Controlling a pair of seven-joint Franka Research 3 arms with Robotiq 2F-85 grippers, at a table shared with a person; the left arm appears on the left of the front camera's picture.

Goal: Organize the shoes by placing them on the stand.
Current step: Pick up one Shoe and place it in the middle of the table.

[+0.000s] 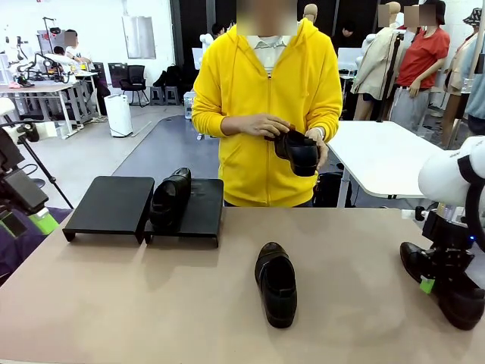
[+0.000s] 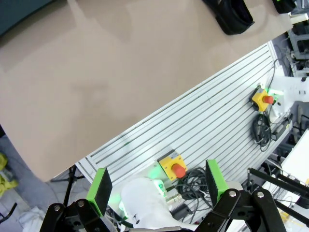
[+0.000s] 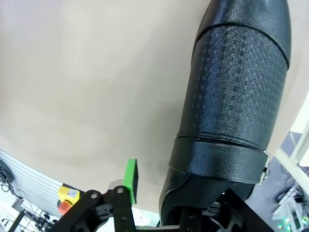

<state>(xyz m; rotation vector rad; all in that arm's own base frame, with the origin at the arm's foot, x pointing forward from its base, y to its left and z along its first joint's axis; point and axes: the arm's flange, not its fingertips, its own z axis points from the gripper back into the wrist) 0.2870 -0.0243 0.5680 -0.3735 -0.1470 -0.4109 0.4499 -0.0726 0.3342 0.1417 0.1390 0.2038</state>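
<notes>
Right gripper (image 1: 430, 287) sits low at the table's (image 1: 151, 303) near right corner, at the near shoe (image 1: 458, 299). The right wrist view shows that shoe's textured upper (image 3: 236, 87) facing the camera. One green pad (image 3: 130, 180) stands just beside the shoe with a narrow gap. The other finger is hidden behind the shoe, so I cannot tell whether a grip is made.

Left gripper (image 2: 158, 186) hangs off the table's left edge, over a slotted metal base. Its fingers are spread wide with nothing between them.

Middle shoe (image 1: 276, 284) lies flat on the table, well apart from both grippers.

Stand: two black platforms sit side by side at the far left. The left platform (image 1: 110, 203) is bare. The right platform (image 1: 201, 212) carries one shoe (image 1: 170, 199) along its left edge.

A person in a yellow hoodie (image 1: 250, 91) stands at the far side, holding the fourth shoe (image 1: 299, 152) in both hands above the table.
</notes>
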